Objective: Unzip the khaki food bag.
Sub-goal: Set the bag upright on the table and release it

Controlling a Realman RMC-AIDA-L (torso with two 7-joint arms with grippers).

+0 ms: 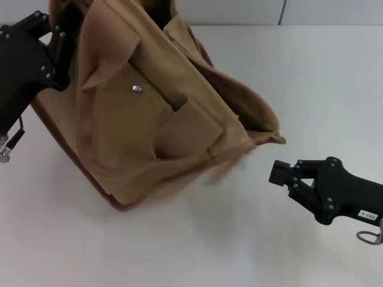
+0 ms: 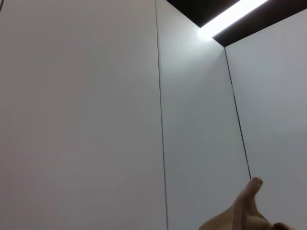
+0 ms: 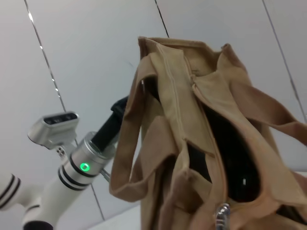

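Note:
The khaki food bag (image 1: 149,119) stands tilted, its left end raised off the white table (image 1: 239,245), with the front pocket and metal snap (image 1: 137,89) facing me. My left gripper (image 1: 60,42) is at the bag's upper left end, shut on its fabric, with the fingertips hidden behind the bag. A scrap of the fabric (image 2: 240,215) shows in the left wrist view. My right gripper (image 1: 281,173) is shut and empty, low over the table, right of the bag and apart from it. In the right wrist view the bag (image 3: 182,143) gapes open along its top, with the silver zipper pull (image 3: 221,213) at the near end.
The table's far edge (image 1: 299,25) meets a grey wall. My left arm's white wrist with a green light (image 3: 81,165) shows behind the bag in the right wrist view. Wall panels and a ceiling light (image 2: 230,17) fill the left wrist view.

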